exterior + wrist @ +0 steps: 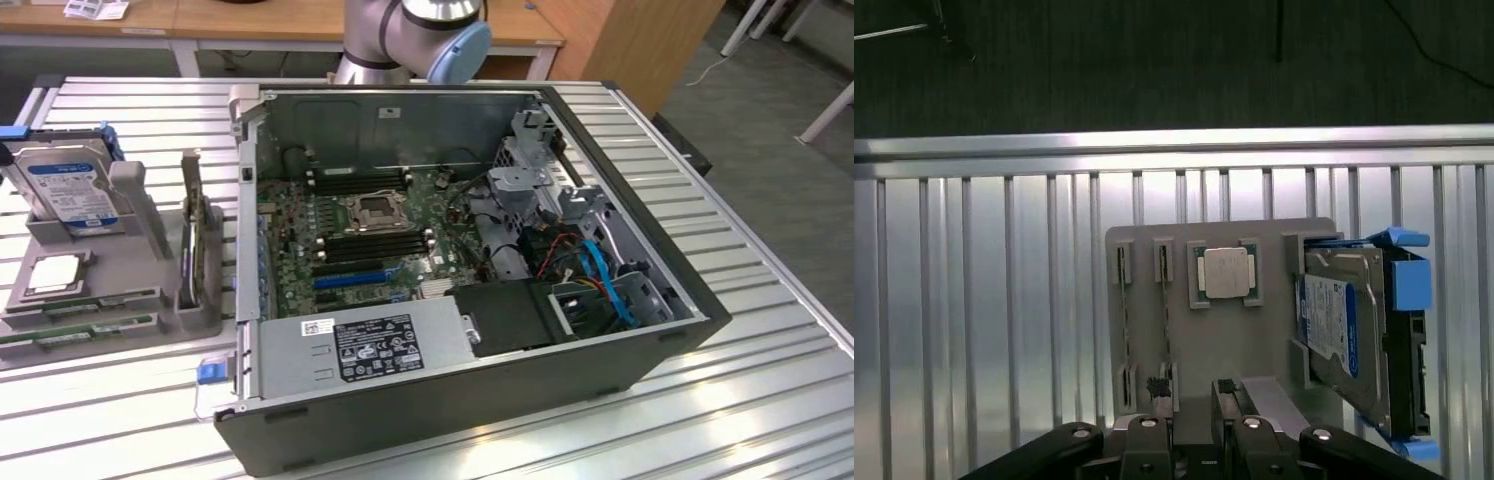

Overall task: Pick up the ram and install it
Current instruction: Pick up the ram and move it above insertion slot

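Observation:
Two thin green ram sticks (78, 304) lie in the slots of a grey holder (134, 290) at the exterior view's left, beside the open computer case (467, 290). In the wrist view I see the sticks edge-on: one ram stick (1167, 315) and a second stick (1124, 320) beside it on the holder (1274, 330). My gripper (1192, 398) hangs above the holder's near edge, open, with nothing between its fingers. One fingertip (1159, 395) is close to the end of the nearer stick. Black memory slots (380, 245) flank the processor socket (375, 209) on the motherboard.
A square silver-topped processor chip (1226, 272) sits in the holder next to the sticks. A hard drive (1349, 330) with a blue-white label stands upright in a blue bracket. The case holds a power supply (367, 345), cables and a drive cage (534, 180). Everything rests on a slatted metal table (747, 330).

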Controlling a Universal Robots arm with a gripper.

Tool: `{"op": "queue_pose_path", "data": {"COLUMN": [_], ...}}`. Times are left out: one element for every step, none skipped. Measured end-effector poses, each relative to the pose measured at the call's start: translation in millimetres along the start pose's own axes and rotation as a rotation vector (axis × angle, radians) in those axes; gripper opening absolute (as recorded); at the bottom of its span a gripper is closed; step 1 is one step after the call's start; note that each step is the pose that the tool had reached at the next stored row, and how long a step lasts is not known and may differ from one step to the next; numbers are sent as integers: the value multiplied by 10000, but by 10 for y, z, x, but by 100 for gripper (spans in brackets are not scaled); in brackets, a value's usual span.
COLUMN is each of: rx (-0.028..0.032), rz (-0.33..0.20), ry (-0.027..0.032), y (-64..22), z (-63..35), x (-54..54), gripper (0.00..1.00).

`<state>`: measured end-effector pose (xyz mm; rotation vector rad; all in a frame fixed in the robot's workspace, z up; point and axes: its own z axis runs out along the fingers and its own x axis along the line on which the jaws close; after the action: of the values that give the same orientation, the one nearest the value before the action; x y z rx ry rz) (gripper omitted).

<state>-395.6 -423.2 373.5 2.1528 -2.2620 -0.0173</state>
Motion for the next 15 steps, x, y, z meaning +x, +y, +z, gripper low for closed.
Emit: {"op": "queue_pose_path", "data": {"rx": [1, 0, 1, 0, 0, 1, 0, 0, 0, 0, 0, 0, 0, 0, -1], "rz": [0, 0, 0, 0, 0, 0, -1, -1, -2, -2, -2, -2, -2, -3, -3], "ry": [0, 0, -1, 0, 0, 0, 0, 0, 1, -1, -1, 0, 0, 0, 1], "y": [0, -1, -1, -2, -2, -2, -3, -3, -3, -4, -4, -5, -5, -5, -6], "z": [18, 36, 56, 73, 91, 110, 127, 145, 163, 183, 201, 218, 237, 254, 272], "x": [0, 0, -1, -1, -1, -1, -1, -1, -1, -1, -1, -1, -2, -2, -2], "gripper": [29, 29, 29, 29, 29, 29, 29, 29, 29, 29, 29, 29, 29, 29, 29]}}
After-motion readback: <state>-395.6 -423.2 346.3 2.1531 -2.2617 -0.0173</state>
